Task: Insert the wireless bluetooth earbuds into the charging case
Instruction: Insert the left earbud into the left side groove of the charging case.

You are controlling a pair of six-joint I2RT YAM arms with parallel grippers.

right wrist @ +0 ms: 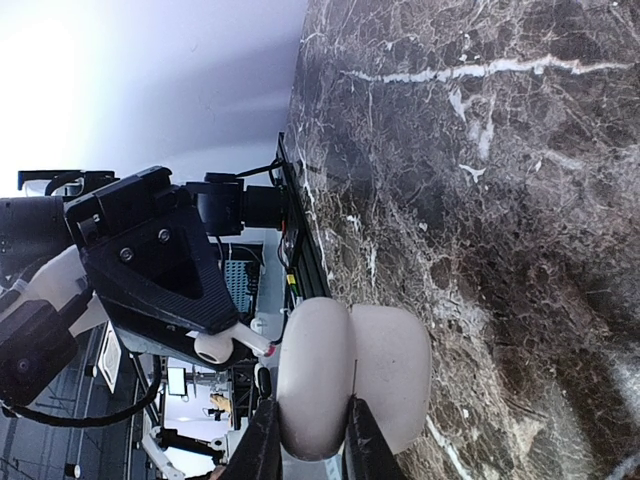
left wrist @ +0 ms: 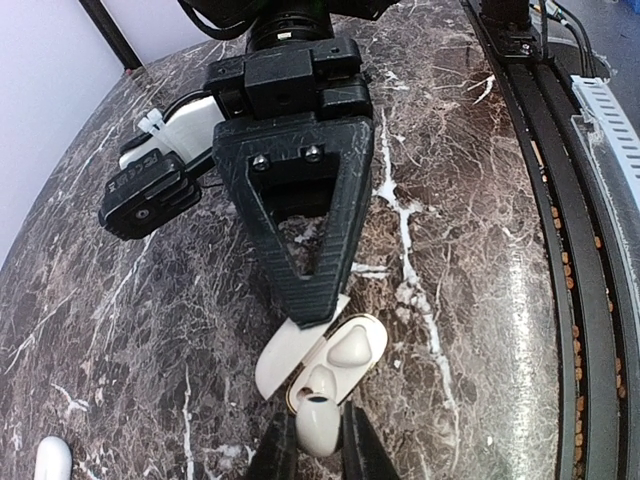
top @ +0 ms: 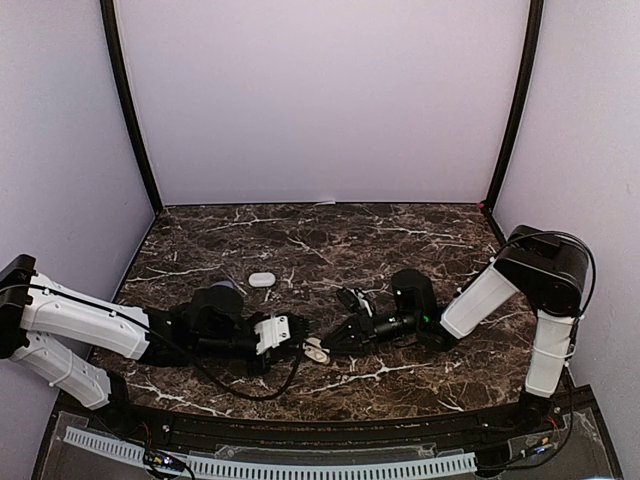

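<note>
Both arms meet low on the table [top: 400,240], toward 6 o'clock from its middle. The left gripper [top: 298,333] comes in from 9 o'clock and the right gripper [right wrist: 310,445] from 3 o'clock, tips almost nose to nose.

The right gripper's fingers are pinched on the open case [right wrist: 392,368]. They clamp one half of the shell while the other half hangs open above the marble. Which half is the lid, the right wrist view doesn't settle.

The left gripper is pressed tight on a white bud [left wrist: 317,425], held between its fingertips right at the case's mouth. The bud sits at the 6 o'clock edge of the case in the left wrist view (touching the socket or just above it, too close to call). A second bud [left wrist: 350,347] is seated in the case, at 1 o'clock from the held one.

The right gripper's black triangular finger reaches down from 12 o'clock in that same view and lands on the case's raised flap.

A small white oval [top: 262,280] lies alone on the marble at 10 o'clock from the case, apart from both grippers. Bud or case, I can't tell.
</note>
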